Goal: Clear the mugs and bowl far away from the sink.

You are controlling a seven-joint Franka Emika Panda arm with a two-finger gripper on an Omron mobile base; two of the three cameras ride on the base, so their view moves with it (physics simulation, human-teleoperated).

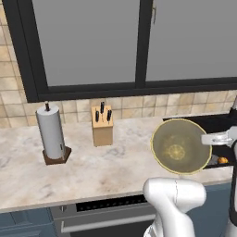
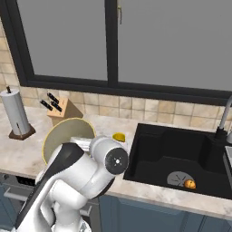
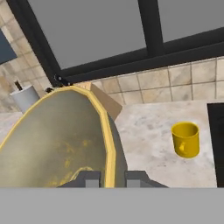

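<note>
Item: bowl [image 3: 57,140], olive-tan, speckled inside, yellowish rim; no writing is showing on it or on anything nearby. It is standing tilted on edge, lifted over the beige counter [image 1: 92,162] left of the black sink [image 2: 181,154]. The gripper [image 3: 109,178] is pinching its rim, one dark finger sitting on each side of the wall, jaws narrow.

Item: yellow mug [image 3: 186,139], upright, resting on the counter just beside the sink's left edge.

Item: knife block [image 1: 102,126] and paper towel roll [image 1: 52,132], standing against the tiled wall.
</note>
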